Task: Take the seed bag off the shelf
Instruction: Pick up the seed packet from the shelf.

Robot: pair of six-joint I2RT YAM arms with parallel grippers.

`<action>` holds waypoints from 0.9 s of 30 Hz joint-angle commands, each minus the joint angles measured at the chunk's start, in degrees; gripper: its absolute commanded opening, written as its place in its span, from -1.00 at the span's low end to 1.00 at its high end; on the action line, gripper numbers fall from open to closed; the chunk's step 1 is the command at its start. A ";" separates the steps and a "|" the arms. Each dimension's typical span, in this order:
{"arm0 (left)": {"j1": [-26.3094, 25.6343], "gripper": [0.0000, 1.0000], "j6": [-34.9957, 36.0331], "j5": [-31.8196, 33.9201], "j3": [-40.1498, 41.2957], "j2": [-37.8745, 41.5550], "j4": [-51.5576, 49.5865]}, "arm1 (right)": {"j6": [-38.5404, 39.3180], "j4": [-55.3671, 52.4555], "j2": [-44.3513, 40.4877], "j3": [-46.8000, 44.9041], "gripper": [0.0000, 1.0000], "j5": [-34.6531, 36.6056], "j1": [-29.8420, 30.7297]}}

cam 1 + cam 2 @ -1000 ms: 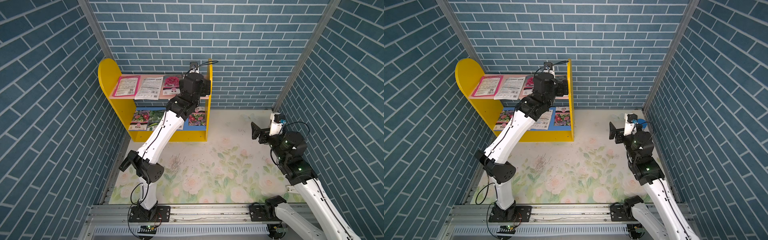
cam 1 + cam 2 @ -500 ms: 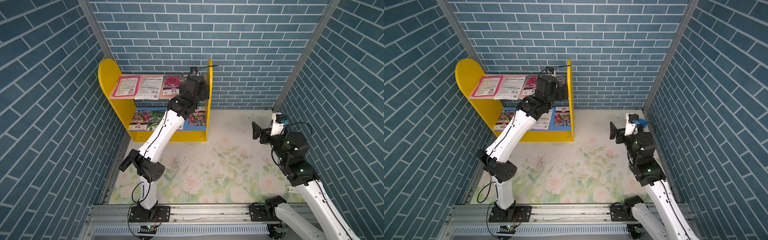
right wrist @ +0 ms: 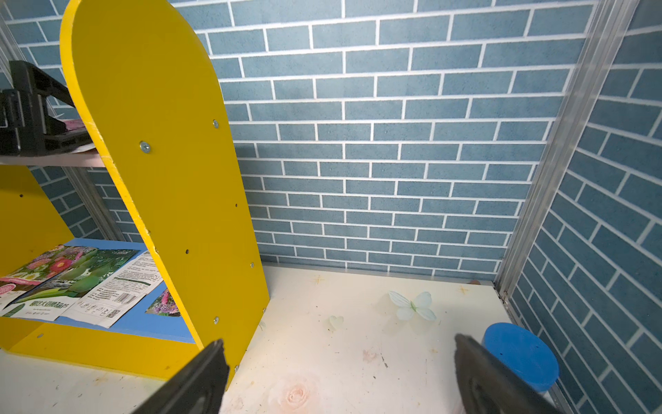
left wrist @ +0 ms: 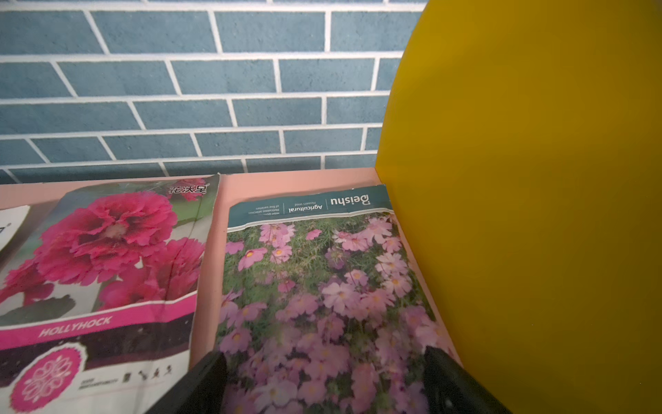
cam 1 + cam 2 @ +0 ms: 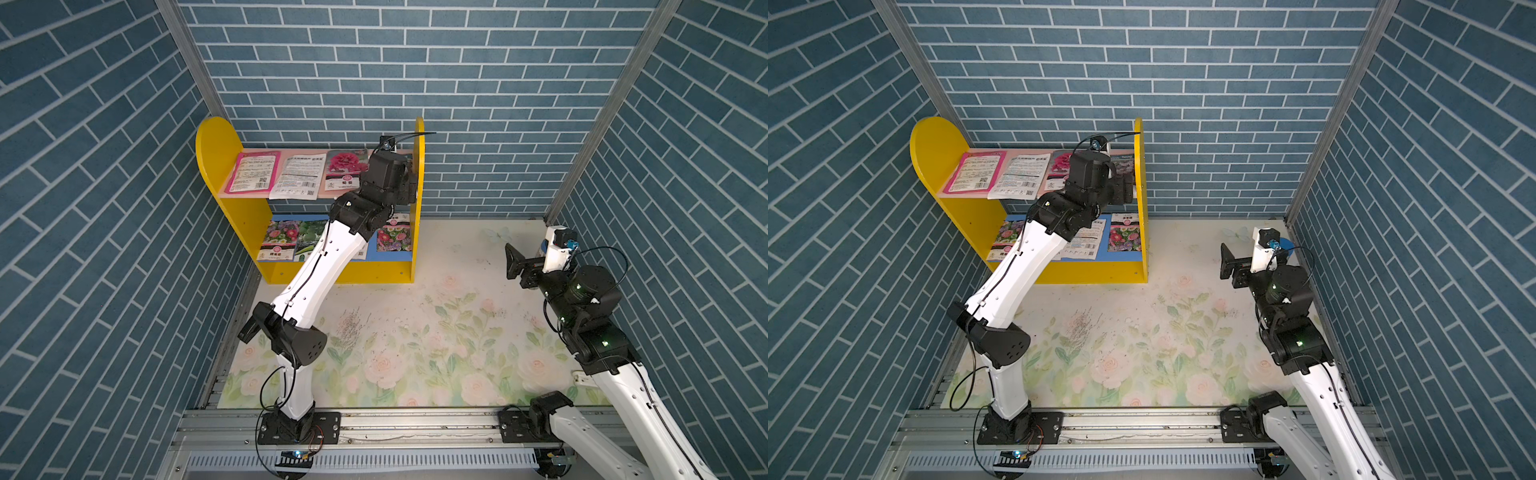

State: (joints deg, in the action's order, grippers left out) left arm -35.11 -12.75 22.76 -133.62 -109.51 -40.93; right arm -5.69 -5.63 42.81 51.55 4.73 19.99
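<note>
Seed bag, printed with pale pink flowers under a dark green header strip, lies flat on the pink board of the shelf. It sits at the end of the row, with one long edge just beside the yellow side panel. A hollyhock bag lies next to it on the other side, with a narrow strip of bare board between them.

The left hand reaches in over the upper tier. Its fingers are spread wide, one at each long edge of the seed bag near its front end. The left wrist view does not show whether they touch the bag. The bag is not lifted.

The right hand hangs over the bench near the right wall, well apart from the shelf. Its fingers are wide apart with nothing between them. A blue cylinder stands on the bench close to it. More bags lie on the blue board below.
</note>
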 commanded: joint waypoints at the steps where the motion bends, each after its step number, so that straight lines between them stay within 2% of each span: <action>1: -0.13 0.77 -1.05 -2.13 -0.06 1.71 -4.65 | -1.84 -0.48 -1.04 -0.66 1.00 0.07 0.31; 6: -0.14 0.77 -1.48 -2.46 0.02 2.68 -5.65 | -2.05 -0.29 -1.15 -0.90 1.00 -0.07 0.31; 11: -0.17 1.00 -1.06 -1.05 3.12 6.10 0.66 | -2.04 -0.21 -1.04 -0.82 1.00 -0.17 0.31; 15: -0.15 1.00 -1.54 -2.13 6.69 9.96 5.91 | -2.04 -0.26 -1.58 -1.17 1.00 -0.07 0.30; 19: -0.13 0.99 -4.29 -4.39 9.64 13.79 5.28 | -1.91 -0.38 -2.33 -1.11 1.00 -0.29 0.31; 21: -0.15 0.99 -5.53 -6.52 13.36 16.68 5.97 | -1.44 -0.20 -2.55 -0.98 1.00 -1.23 0.31; 25: 0.01 0.99 -9.46 -10.23 26.65 25.65 12.58 | -1.43 -0.42 -2.13 0.09 1.00 -3.46 0.31; 27: 0.74 1.00 -12.45 -13.43 29.80 28.43 13.11 | -1.67 -0.65 -1.80 0.59 1.00 -4.61 0.31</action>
State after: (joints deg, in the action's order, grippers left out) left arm -35.05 -20.49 14.35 -107.39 -83.83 -31.62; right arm -6.20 -5.63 40.99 50.94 2.55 19.99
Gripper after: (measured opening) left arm 0.997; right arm 0.998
